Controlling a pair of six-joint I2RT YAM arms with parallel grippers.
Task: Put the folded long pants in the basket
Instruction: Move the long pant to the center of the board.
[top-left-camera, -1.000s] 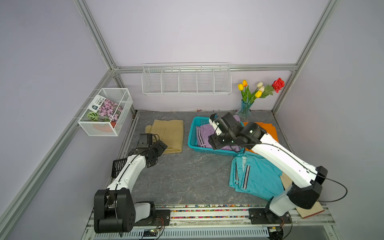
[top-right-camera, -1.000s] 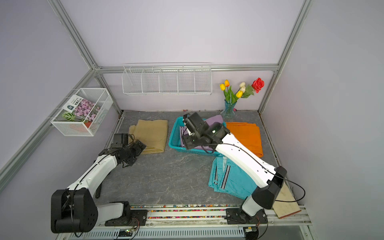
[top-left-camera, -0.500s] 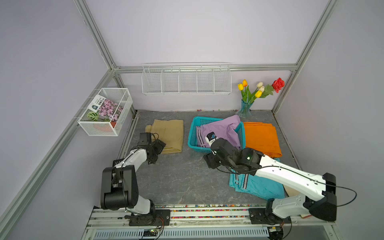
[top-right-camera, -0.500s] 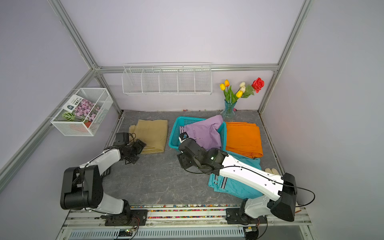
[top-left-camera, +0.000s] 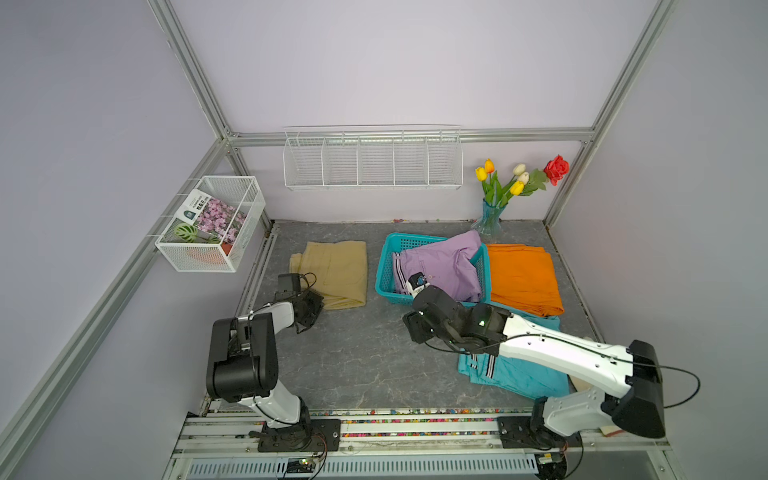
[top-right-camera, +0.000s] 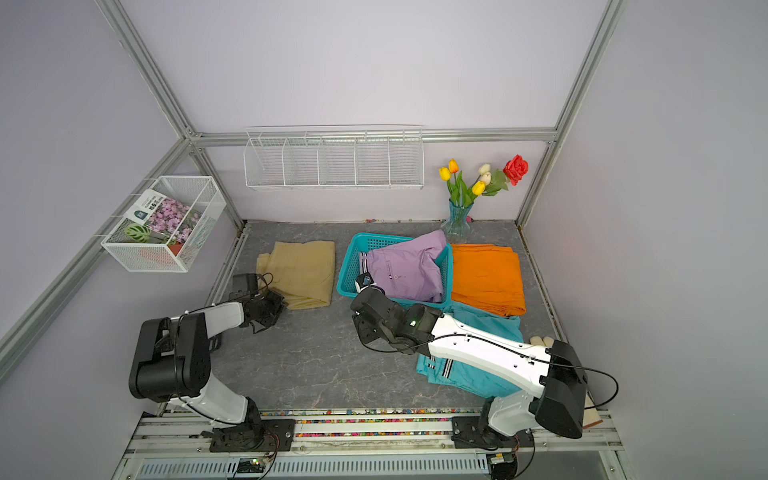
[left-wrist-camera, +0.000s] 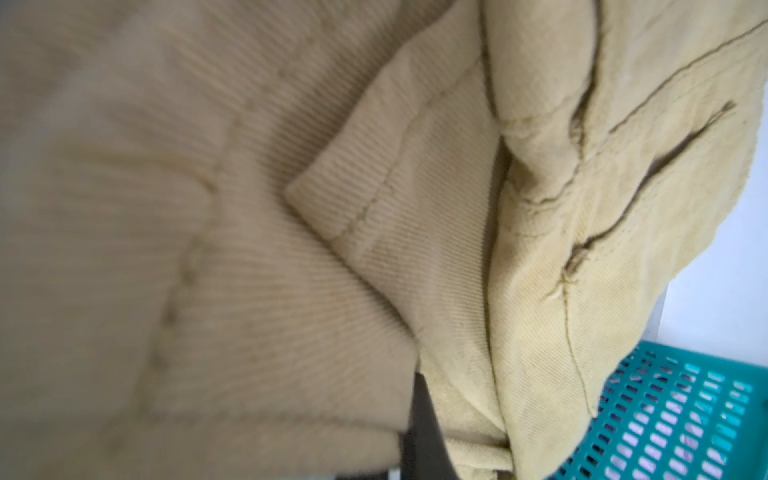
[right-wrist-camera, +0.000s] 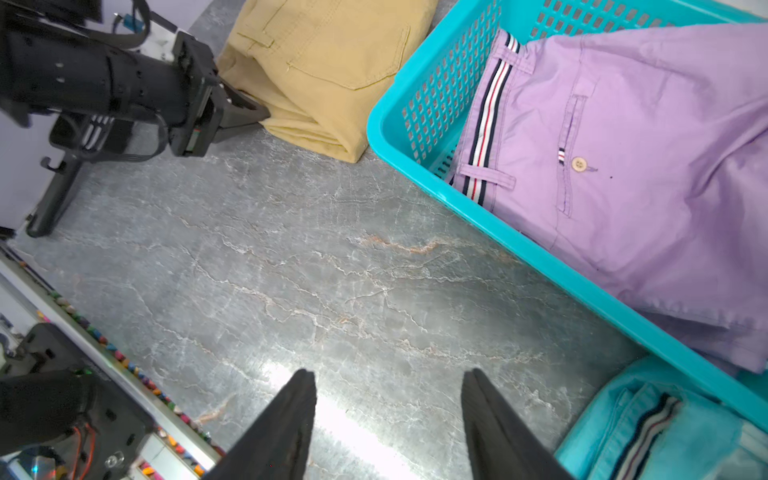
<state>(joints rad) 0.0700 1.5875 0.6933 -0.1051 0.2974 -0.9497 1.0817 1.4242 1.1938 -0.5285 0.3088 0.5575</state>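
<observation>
While the grey marbled tabletop (top-left-camera: 365, 361) carries everything, only one of the four pairs lies inside the basket. Largest of the cloths in both top views, the teal pants (top-left-camera: 519, 374) with striped trim lie flat on the table on the robot's side of the basket and partly under the right arm. The orange pants (top-left-camera: 521, 278) lie folded just beside the basket, on the right arm's side. The turquoise basket (top-left-camera: 385, 270) stands near the back of the table. It holds the lilac pants (right-wrist-camera: 644, 145), one end of which rides up over the rim at a far corner. The khaki pants (top-left-camera: 336, 270) lie on the table on the basket's other side, apart from it.

The left gripper (right-wrist-camera: 259, 114) meets the near corner of the khaki pants. Its jaws are clenched on the folded edge, and tan cloth fills almost the whole left wrist view. The right gripper (right-wrist-camera: 388, 374) hangs over bare tabletop in front of the basket, fingers (right-wrist-camera: 291, 415) released and apart, with nothing between them.
</observation>
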